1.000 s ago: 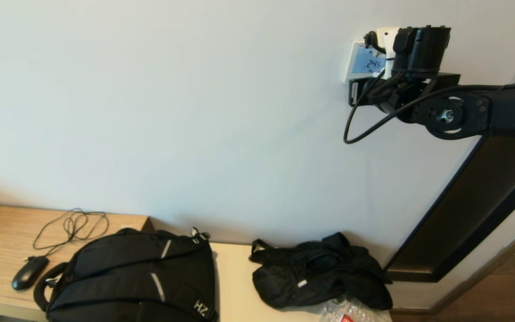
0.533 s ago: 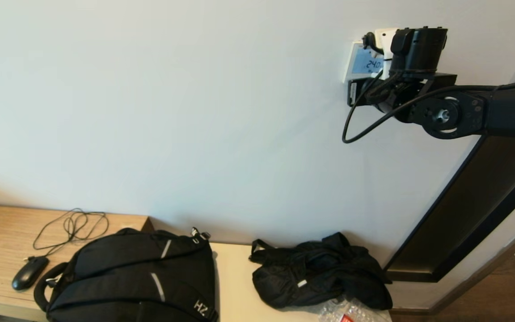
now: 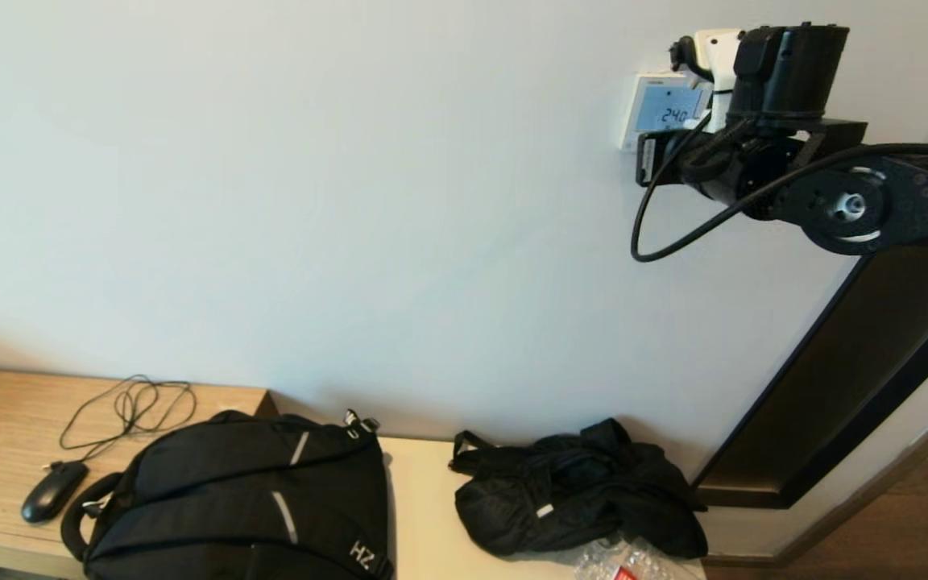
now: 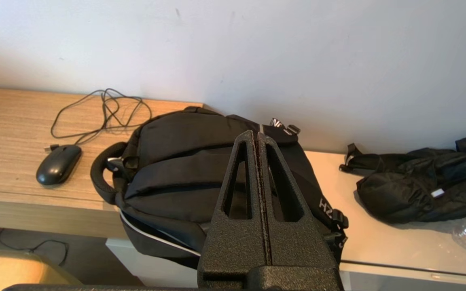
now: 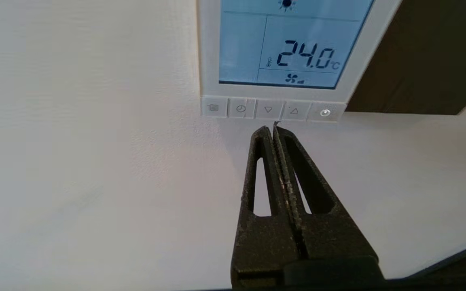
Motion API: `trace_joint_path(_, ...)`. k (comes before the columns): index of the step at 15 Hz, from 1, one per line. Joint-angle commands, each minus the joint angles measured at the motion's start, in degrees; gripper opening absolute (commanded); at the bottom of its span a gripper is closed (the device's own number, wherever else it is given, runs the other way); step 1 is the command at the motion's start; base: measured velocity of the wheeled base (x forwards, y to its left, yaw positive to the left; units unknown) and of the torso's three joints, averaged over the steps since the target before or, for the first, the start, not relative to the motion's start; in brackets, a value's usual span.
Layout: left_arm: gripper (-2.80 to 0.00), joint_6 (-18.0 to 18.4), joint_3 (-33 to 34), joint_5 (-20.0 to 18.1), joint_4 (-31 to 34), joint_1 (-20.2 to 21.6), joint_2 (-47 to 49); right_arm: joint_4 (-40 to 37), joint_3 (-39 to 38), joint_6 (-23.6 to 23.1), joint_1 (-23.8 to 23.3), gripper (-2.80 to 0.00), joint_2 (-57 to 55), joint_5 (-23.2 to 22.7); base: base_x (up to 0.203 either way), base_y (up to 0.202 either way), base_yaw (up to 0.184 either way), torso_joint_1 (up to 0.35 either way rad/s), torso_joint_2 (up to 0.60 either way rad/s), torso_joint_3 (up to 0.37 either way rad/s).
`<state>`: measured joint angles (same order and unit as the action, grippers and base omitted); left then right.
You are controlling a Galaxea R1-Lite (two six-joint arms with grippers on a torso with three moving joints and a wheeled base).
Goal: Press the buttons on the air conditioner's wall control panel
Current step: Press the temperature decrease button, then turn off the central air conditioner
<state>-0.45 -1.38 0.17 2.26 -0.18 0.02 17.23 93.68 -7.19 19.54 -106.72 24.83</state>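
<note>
The white wall control panel [image 5: 208,48] hangs on the wall, and its pale blue screen [image 5: 241,44] reads 24.0. It also shows in the head view [image 3: 635,105], high at the right. The row of small buttons [image 5: 268,109] runs along its bottom edge. My right gripper [image 5: 274,127] is shut and empty. Its tips sit just below the row, between the down-arrow button and the up-arrow button [image 5: 294,110], with a thin gap to the panel. In the head view my right wrist [image 3: 786,76] hides the fingers. My left gripper [image 4: 256,136] is shut and empty, in front of the backpack.
A dark door frame [image 3: 859,379] runs along the right of the panel. On the bench below lie a black backpack [image 3: 246,491], a black mouse [image 3: 51,491] with its cable, a crumpled black bag [image 3: 577,491] and a clear plastic wrapper [image 3: 625,560].
The screen went from 24.5 to 24.0. My right arm then moved up and to the right, and more of the panel shows now.
</note>
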Motion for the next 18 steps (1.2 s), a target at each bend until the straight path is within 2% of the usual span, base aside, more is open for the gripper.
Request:
trace_joint_path(1,-2.8,-0.1,0.0,0.0,0.0,0.0,0.0,0.1,-4.6,0.0,0.8,-2.8,7.5,0.6,0.0,0.0,0.0,0.0,0.0,0.0)
trace_joint_path(7,-2.8,0.0,0.0,0.0,0.0,0.0,0.0,0.1,-19.7,0.1,0.2,-2.8,23.3,1.1,0.0,0.0,0.0,0.0,0.0,0.0)
trace_joint_path(11,-2.8,0.0,0.0,0.0,0.0,0.0,0.0,-1.9,-22.6,0.0,0.2,-2.8,30.9,1.4,0.0,0.0,0.0,0.0,0.0,0.0)
trace_joint_path(13,-2.8,0.0,0.0,0.0,0.0,0.0,0.0,-2.5,-24.2,0.0,-3.6,-2.8,32.5,-0.2,0.0,0.0,0.0,0.0,0.0,0.0)
trace_joint_path(15,-2.8,0.0,0.0,0.0,0.0,0.0,0.0,-6.2,-26.5,1.0,-8.5,-2.8,37.2,-9.3,0.0,0.0,0.0,0.0,0.0,0.0)
trace_joint_path(18,-2.8,-0.1,0.0,0.0,0.0,0.0,0.0,-14.7,-29.3,6.8,-16.0,-2.8,46.4,-22.0,0.0,0.0,0.0,0.0,0.0,0.0)
